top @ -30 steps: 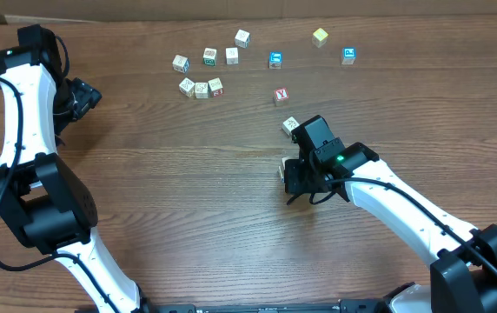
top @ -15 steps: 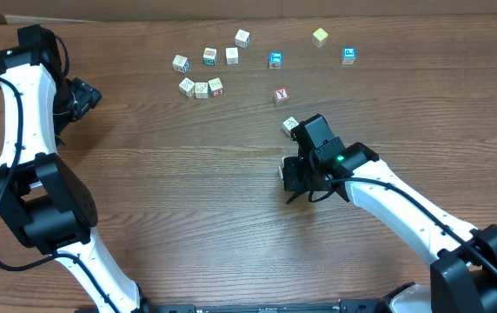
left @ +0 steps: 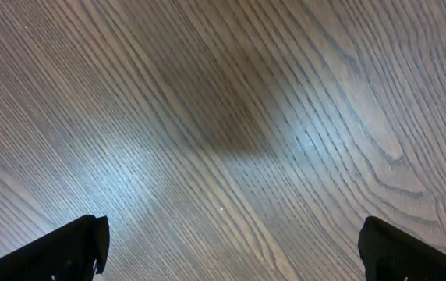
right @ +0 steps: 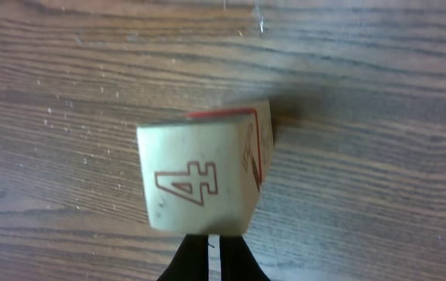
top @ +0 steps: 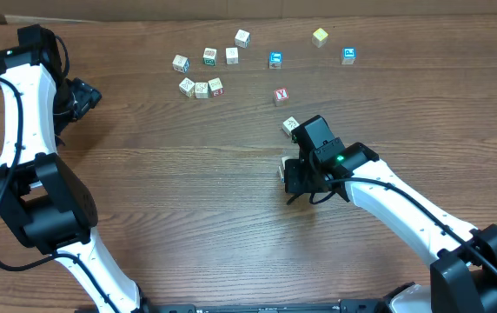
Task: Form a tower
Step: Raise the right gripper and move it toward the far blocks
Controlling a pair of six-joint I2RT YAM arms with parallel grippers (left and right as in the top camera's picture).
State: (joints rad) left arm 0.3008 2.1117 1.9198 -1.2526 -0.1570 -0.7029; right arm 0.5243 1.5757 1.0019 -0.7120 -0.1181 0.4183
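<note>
small tower started. your right gripper (right: 211,256) is pinched shut, tips at the 4 cube (right: 199,183), right of table (top: 188,191) centre, likely nudging it square. left gripper (left: 235,254) wide, parked by left edge. spare cubes (top: 202,88) along far edge.

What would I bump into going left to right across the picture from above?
left arm → white cube → green-marked cube → tilted white cube → blue cube → yellow cube → second blue cube
</note>
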